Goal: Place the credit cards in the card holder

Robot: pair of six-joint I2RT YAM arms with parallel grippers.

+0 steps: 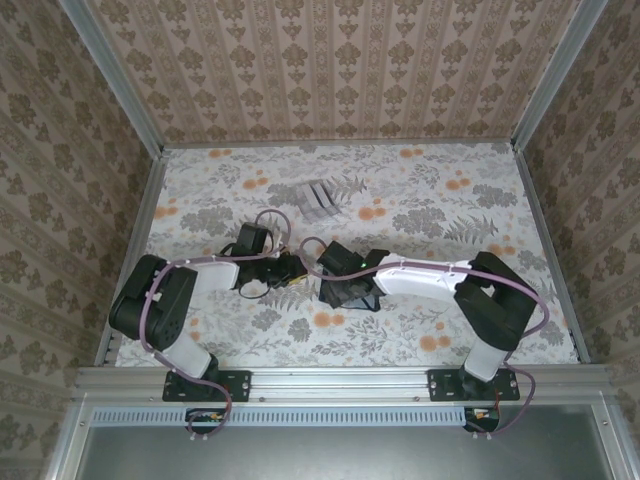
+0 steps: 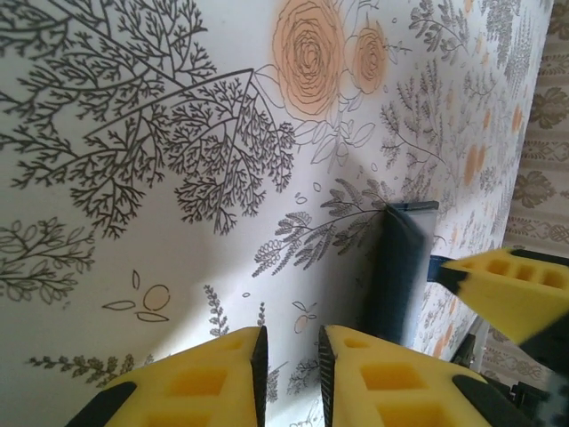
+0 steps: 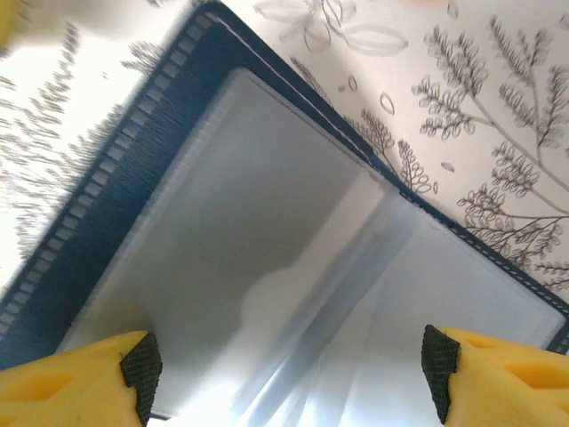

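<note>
Both arms fold inward. Right tool (image 3: 289,378) spread above open navy folding card holder (image 3: 267,222); left tool (image 2: 292,378) nearly pressed together, grip unclear.

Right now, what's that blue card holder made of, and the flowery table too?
The card holder looks like dark navy fake leather or vinyl: its edge has a stitched, ribbed trim. Inside are clear, shiny plastic pockets, glinting with light. The table has a smooth, matte covering printed with flowers, maybe paper or vinyl; it's hard to say which.
</note>
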